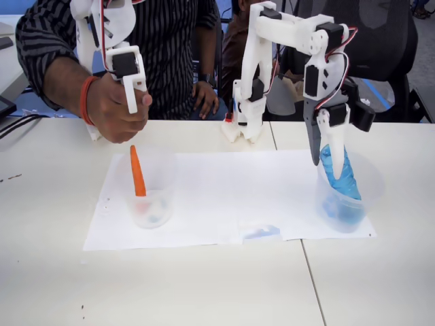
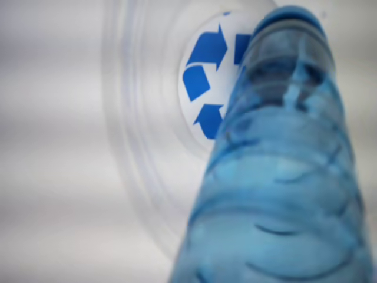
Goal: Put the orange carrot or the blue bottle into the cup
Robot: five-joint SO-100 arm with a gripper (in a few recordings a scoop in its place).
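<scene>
The blue bottle (image 1: 345,182) stands cap-down and tilted inside the clear cup (image 1: 366,178) at the right end of the white paper. My gripper (image 1: 327,168) reaches down from above, its fingers shut on the bottle's upper end. In the wrist view the blue bottle (image 2: 283,194) runs down toward the cup's base (image 2: 203,76), which carries a blue recycling mark. The bottle's cap sits near that base. The orange carrot (image 1: 138,173) stands upright in a second clear cup (image 1: 158,178) at the paper's left end.
A white paper sheet (image 1: 224,197) lies across the middle of the white table. A faint blue mark (image 1: 262,233) shows at its front edge. A person in a striped shirt (image 1: 170,54) sits behind the table. My arm's base (image 1: 245,122) stands at the back centre.
</scene>
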